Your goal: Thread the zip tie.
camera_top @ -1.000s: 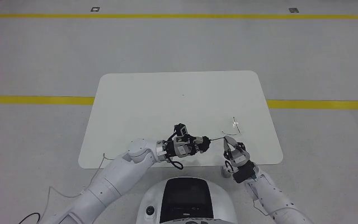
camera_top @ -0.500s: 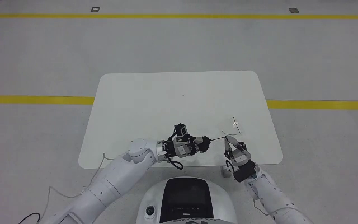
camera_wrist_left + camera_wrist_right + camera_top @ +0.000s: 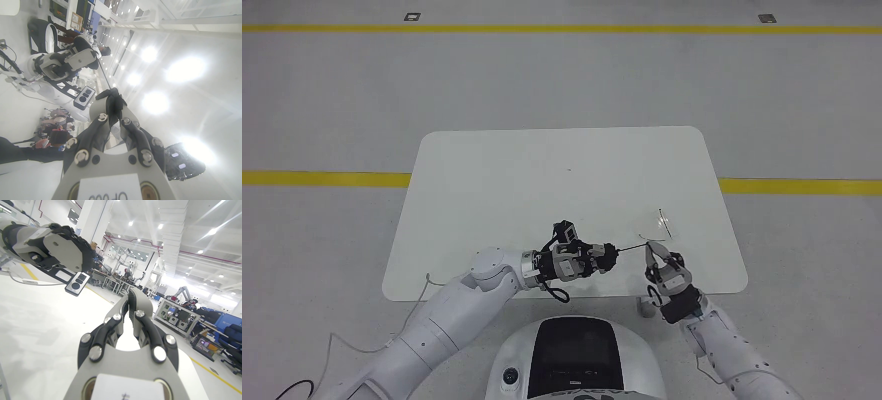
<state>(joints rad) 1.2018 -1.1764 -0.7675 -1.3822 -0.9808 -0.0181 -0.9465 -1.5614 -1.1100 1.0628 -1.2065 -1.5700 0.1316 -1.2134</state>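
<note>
Above the near edge of your desk, your left tool is pinching one end of the black zip tie. Your right tool is pressed together on the other end, with the strap running between them.

Robotics lab/hall: other robot arms, workbenches in bkgd, yellow floor lines

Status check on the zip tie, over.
Left gripper shut on zip tie. Right gripper shut on its other end. Tie stretched between them. Small clear piece on table, apart.
</note>
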